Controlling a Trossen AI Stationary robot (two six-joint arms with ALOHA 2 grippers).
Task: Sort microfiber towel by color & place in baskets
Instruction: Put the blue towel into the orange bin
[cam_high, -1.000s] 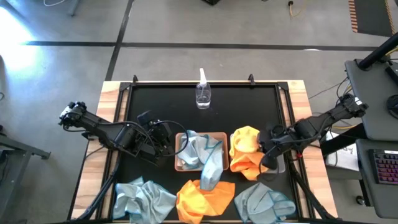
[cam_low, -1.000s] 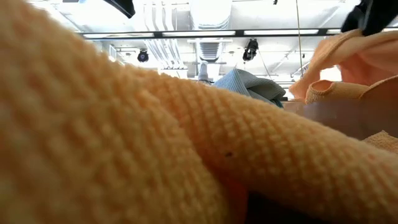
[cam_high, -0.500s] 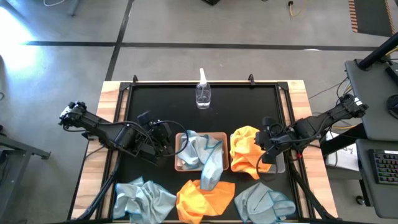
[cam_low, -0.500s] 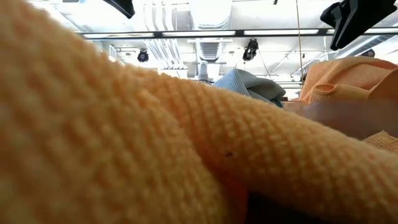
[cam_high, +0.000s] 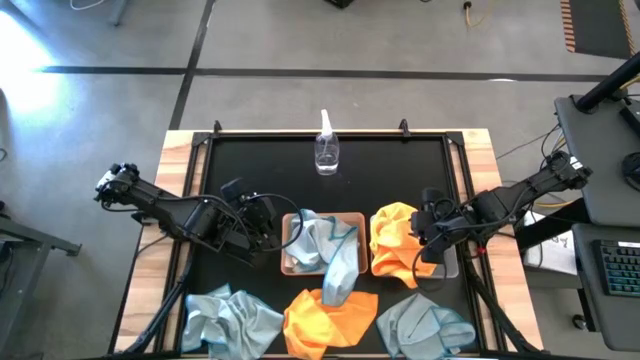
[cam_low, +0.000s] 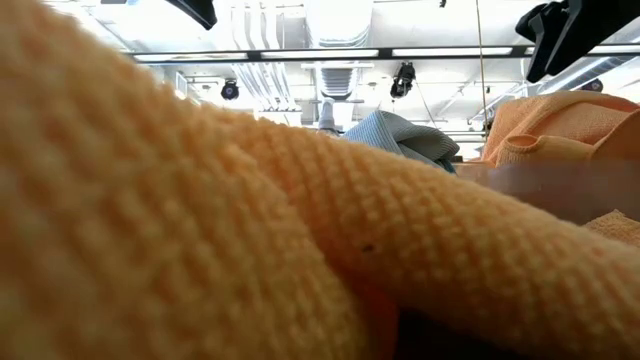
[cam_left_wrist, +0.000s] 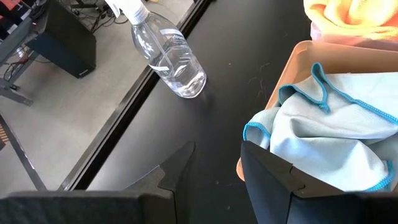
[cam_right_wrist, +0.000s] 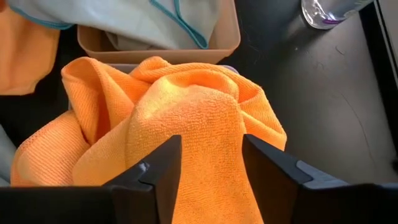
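A: Right gripper (cam_right_wrist: 208, 177) fingers spread wide, nothing between them. They hang just over the crumpled bright orange microfiber towel (cam_high: 393, 243), which is heaped in the translucent grey rectangular basket (cam_high: 452, 266) and spills over its near edge.

B: Left side?

A: Left gripper (cam_left_wrist: 217, 180) fingers also apart, holding nothing. They sit just beside the tan-brown shallow basket (cam_high: 289, 262), on its outer side. That basket holds a pale blue-grey towel with teal edging (cam_high: 325, 245); one end hangs out over the near rim.

B: Progress?

A: My read is roughly two sorted, three left. On the black worktop (cam_high: 390, 165) near its front edge: a blue-grey cloth (cam_high: 230, 318) front left, an orange cloth (cam_high: 328, 322) front middle, another blue-grey cloth (cam_high: 425, 325) front right. The hanging blue end touches the middle orange one.

B: Arm poses?

A: Right arm comes in from the right edge, low and stretched, wrist pointing down at the orange heap. Left arm comes in from the left edge, folded low, wrist aimed down at the bare black worktop beside the tan basket.

B: Low view any use?

A: Mostly blocked by orange cloth right at the lens.
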